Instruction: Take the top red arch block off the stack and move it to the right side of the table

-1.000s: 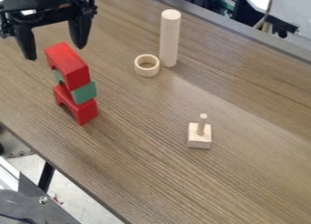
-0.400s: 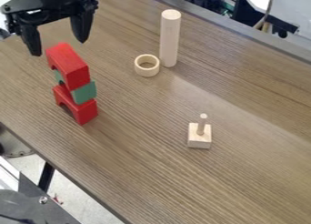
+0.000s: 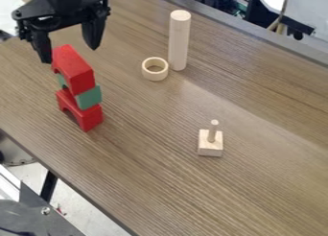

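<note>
Red-topped stack point(image 3: 81, 85) near spread claw point(image 3: 70, 55)

brown wood-grain table point(image 3: 269, 182) | pale floor point(image 3: 96, 213) | dark cables behind point(image 3: 224, 2)

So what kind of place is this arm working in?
Probably a robotics lab or workshop: a black robot gripper above a wood-grain table, toy-like blocks stacked on it, and dark equipment behind.
</note>
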### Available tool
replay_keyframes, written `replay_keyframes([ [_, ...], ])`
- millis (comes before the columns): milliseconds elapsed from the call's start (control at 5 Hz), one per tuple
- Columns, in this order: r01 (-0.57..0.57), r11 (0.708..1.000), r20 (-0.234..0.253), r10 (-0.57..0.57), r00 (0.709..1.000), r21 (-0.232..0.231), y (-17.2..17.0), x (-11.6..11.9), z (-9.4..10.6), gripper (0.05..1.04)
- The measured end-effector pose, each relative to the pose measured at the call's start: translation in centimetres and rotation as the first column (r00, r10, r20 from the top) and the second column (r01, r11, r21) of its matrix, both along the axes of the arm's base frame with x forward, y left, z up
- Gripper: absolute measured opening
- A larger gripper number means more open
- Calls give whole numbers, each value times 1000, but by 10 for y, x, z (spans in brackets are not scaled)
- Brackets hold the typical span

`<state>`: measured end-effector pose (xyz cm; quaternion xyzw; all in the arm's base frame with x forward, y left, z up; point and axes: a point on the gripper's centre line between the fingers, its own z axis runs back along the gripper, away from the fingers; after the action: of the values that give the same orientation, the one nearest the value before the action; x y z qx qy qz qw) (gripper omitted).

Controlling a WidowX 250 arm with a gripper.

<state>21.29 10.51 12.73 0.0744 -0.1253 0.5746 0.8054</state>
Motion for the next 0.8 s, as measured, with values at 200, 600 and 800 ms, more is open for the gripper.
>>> replay_keyframes([
  [200, 3, 1000, -3, -3, 1000, 4, 0, 3, -4, 1000],
  [600, -1, 1000, -60, 1, 998, -3, -3, 3, -17, 1000],
  [800, -2, 1000, -75, 1, 997, -5, -3, 2, -19, 1000],
])
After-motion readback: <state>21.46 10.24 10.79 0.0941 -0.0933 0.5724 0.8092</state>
